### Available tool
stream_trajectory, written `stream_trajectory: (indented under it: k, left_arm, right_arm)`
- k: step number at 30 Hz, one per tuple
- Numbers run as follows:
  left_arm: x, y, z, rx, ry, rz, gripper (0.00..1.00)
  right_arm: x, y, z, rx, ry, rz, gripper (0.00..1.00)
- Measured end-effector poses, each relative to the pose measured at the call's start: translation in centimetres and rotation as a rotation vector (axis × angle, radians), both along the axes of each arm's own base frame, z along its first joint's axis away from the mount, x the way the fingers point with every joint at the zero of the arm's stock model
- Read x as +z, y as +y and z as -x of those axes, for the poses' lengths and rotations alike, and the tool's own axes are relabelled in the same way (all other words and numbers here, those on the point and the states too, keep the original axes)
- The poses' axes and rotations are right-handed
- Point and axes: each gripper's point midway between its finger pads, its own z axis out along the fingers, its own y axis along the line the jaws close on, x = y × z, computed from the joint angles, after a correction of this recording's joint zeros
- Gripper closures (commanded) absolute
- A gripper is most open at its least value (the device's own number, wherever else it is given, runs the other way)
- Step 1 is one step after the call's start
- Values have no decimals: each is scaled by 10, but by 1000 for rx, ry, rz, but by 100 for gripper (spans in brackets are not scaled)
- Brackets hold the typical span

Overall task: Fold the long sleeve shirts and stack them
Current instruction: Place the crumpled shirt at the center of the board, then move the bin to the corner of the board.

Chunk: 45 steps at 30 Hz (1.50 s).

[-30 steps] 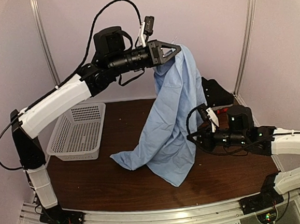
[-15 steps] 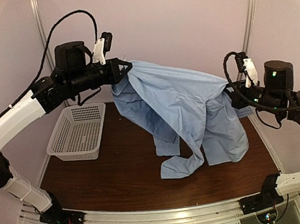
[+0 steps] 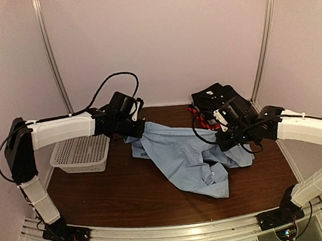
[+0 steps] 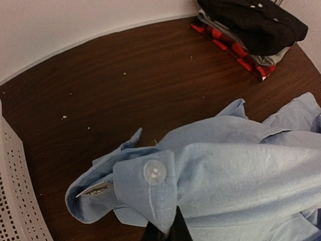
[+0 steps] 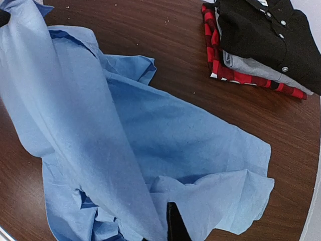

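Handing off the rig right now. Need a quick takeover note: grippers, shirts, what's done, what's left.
Left gripper: shut on the light blue shirt, at its left end.
Right gripper: shut on the same shirt, at its right end.
Blue shirt: rumpled and unfolded on the table, lying between the two grippers.
Done: black shirt, grey shirt and red-plaid shirt folded and stacked at back right, black on top.
Left: flatten and fold the blue shirt, then add it to the stack.
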Motion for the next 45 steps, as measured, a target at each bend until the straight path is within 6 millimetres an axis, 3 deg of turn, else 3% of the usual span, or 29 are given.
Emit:
stream_trajectory:
  k: [2, 4, 6, 7, 10, 14, 19, 22, 25, 32, 37, 41, 45]
  left_arm:
    - [-32, 0, -12, 9, 41, -40, 95]
    - [-55, 1, -26, 23, 69, -66, 83]
    - [-68, 8, -40, 49, 78, -79, 65]
    - [-71, 13, -46, 65, 78, -81, 52]
    - [-68, 28, -55, 101, 53, -66, 23]
    - [-43, 49, -37, 127, -3, -14, 10]
    - [1, 64, -11, 131, -79, 54, 8]
    - [9, 77, -6, 171, -88, 28, 9]
    - [-4, 98, 1, 227, -55, -63, 15]
    - [-69, 150, 31, 318, 113, -356, 31]
    - [-104, 179, 37, 346, 211, -507, 35]
    - [-104, 204, 29, 399, 231, -538, 34]
    - [-104, 247, 21, 505, 272, -555, 23]
  right_arm:
    - [-11, 5, -3, 1, 22, 5, 95]
    - [-23, 9, -11, -11, 39, 12, 86]
    - [-36, 8, -17, -31, 64, 29, 65]
    - [-43, 7, -20, -39, 77, 38, 49]
    - [-57, 9, -24, -44, 106, 38, 24]
    - [-65, 16, -16, -10, 132, -19, 2]
    - [-79, 21, 4, 52, 187, -74, 0]
    - [-74, 25, 8, 73, 189, -105, 0]
    - [-68, 30, 7, 88, 176, -132, 0]
    - [-66, 38, 7, 112, 180, -158, 0]
    - [-72, 40, 8, 117, 198, -155, 0]
    - [-72, 38, 7, 108, 196, -148, 0]
    - [-74, 25, 6, 52, 189, -109, 0]
